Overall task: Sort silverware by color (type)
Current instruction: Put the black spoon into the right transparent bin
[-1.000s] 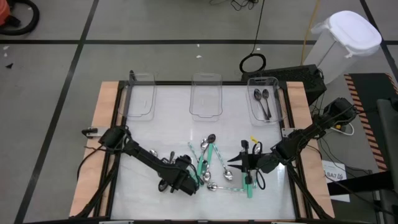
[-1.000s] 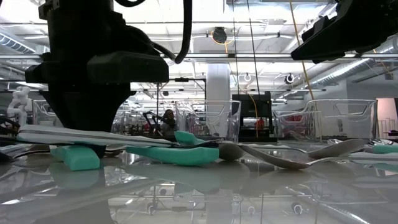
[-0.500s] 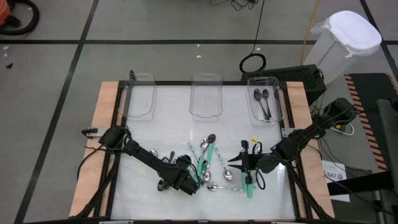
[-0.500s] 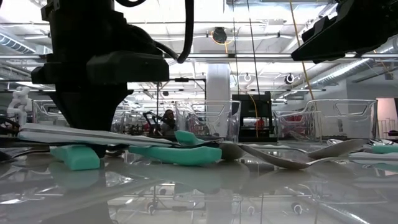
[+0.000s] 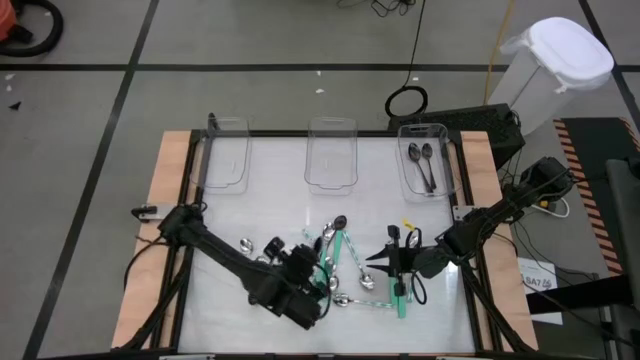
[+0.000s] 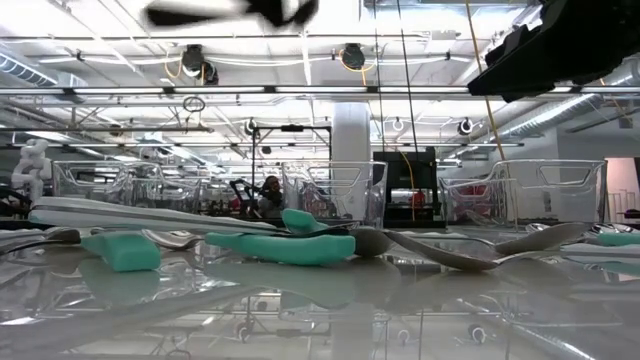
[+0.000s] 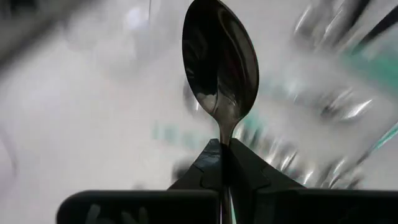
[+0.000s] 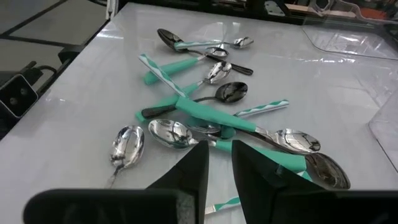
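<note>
the left gripper (image 7: 224,152) is clamped on the neck of a dark spoon (image 7: 219,68), bowl pointing forward, lifted clear of the desk (image 5: 260,215), likely for carrying. beyond it the mixed spoon pile (image 5: 345,265) lies mid-desk, the right gripper (image 8: 217,155) partly open and empty just beside it. farthest, two dark spoons (image 5: 422,160) sit in the right bin (image 5: 452,160).

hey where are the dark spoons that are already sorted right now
In the high view, two dark spoons lie inside the clear bin at the table's far right corner, next to the empty middle bin.
</note>
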